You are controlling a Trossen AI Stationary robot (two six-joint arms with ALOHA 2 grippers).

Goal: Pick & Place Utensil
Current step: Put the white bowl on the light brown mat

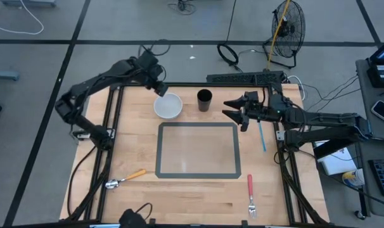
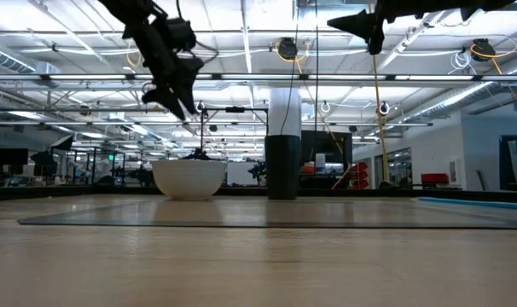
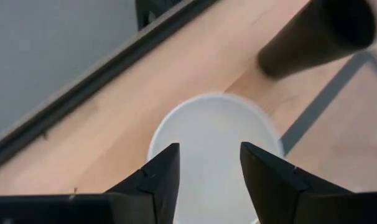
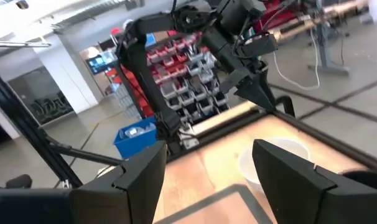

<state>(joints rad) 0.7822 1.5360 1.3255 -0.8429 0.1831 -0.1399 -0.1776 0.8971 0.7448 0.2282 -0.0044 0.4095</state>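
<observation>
My left gripper (image 1: 160, 89) hangs open just above the white bowl (image 1: 168, 106), at the bowl's far left rim; in its wrist view the fingers (image 3: 167, 171) stand apart over the bowl (image 3: 213, 134) with nothing between them. My right gripper (image 1: 233, 109) is open in the air, right of the black cup (image 1: 204, 100). A blue utensil (image 1: 262, 136) lies flat on the table under the right arm. An orange-handled spoon (image 1: 125, 178) and a red-handled fork (image 1: 249, 193) lie near the table's front edge.
A clear mat with a dark border (image 1: 198, 150) lies at the table's middle. The bowl (image 2: 188, 177) and cup (image 2: 283, 166) stand side by side behind it. Black frame rails (image 1: 111, 145) run along the table's left and right sides.
</observation>
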